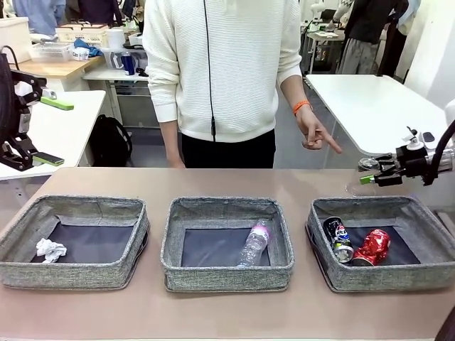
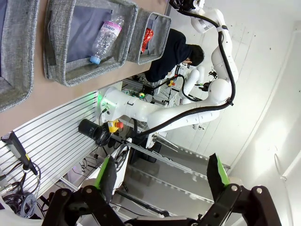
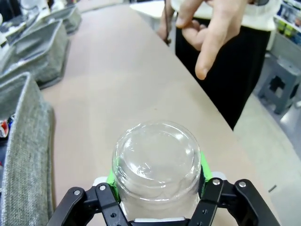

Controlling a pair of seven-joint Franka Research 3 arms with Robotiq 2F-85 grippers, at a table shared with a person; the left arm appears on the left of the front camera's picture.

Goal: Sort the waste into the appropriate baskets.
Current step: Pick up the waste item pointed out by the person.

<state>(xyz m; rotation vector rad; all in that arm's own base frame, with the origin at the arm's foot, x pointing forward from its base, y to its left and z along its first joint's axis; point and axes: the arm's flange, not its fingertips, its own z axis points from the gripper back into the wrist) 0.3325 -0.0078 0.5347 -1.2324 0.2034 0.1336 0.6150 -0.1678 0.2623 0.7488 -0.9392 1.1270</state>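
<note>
The right claw (image 3: 155, 188) is closing its green pads on a clear plastic bottle (image 3: 155, 165) that stands on the table (image 1: 213, 181) just beyond the right basket's (image 1: 426, 266) far rim. The left claw (image 2: 162, 176) is hanging wide open and empty, raised at the far left. The pink-labelled bottle (image 1: 254, 244) is lying in the middle basket (image 1: 178, 273).

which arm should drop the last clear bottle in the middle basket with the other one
Right. The right gripper is already closing on the clear bottle. The left gripper is open, off the table's left end, holding nothing.
</note>
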